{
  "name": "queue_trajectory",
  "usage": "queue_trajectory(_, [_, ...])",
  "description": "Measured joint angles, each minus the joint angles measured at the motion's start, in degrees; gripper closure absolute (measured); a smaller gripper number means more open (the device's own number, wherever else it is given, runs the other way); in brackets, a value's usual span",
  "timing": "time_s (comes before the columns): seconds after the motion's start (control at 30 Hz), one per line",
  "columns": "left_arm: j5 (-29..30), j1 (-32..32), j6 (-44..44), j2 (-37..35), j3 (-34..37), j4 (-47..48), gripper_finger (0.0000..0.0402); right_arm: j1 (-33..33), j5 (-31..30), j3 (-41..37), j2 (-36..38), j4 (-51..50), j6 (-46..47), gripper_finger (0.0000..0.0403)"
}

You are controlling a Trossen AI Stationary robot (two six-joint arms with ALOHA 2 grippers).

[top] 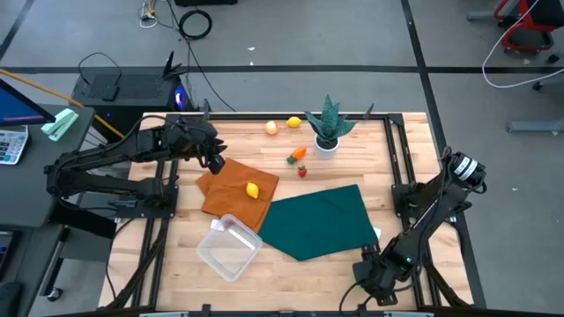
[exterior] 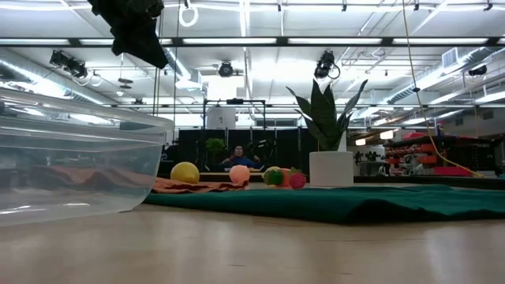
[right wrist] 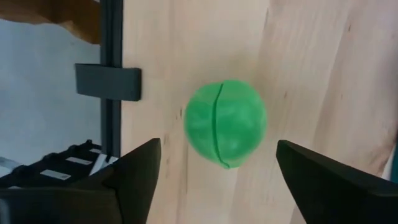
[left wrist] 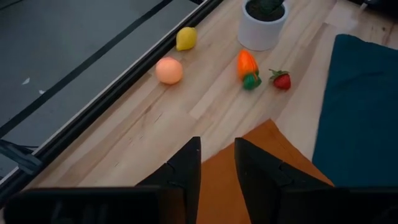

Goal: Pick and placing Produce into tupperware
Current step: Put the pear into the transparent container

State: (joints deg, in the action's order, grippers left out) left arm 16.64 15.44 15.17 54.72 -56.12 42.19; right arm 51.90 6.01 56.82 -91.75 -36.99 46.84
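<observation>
Green and round, the toy fruit (right wrist: 226, 122) lies on bare wood beyond the green cloth (top: 319, 220) from the tupperware (top: 229, 247). The right gripper (right wrist: 214, 171) hangs spread above it. It looks light, slick, likely to roll; pinch across its middle.

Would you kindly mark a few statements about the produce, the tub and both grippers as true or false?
1. The tupperware holds a lemon. False: it is empty; the yellow fruit lies on the orange cloth.
2. The right gripper is open above a green ball. True.
3. The left gripper grips the strawberry. False: it is empty, above the orange cloth's edge.
4. The peach-orange ball lies on bare wood. True.
5. The plant stands on the green cloth. False: on wood.
</observation>
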Motion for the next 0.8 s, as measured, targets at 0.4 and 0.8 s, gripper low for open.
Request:
queue_trajectory(0.4, [0.0,0.0,1.1,0.0,0.0,0.0,0.0294,0.0,-3.6,0.0,-3.2,1.0,-0.5,0.0098])
queue_trajectory(0.8, [0.0,0.0,1.1,0.0,0.0,0.0,0.0294,0.1,-3.8,0.0,-4.3,3.8,-0.5,0.0103])
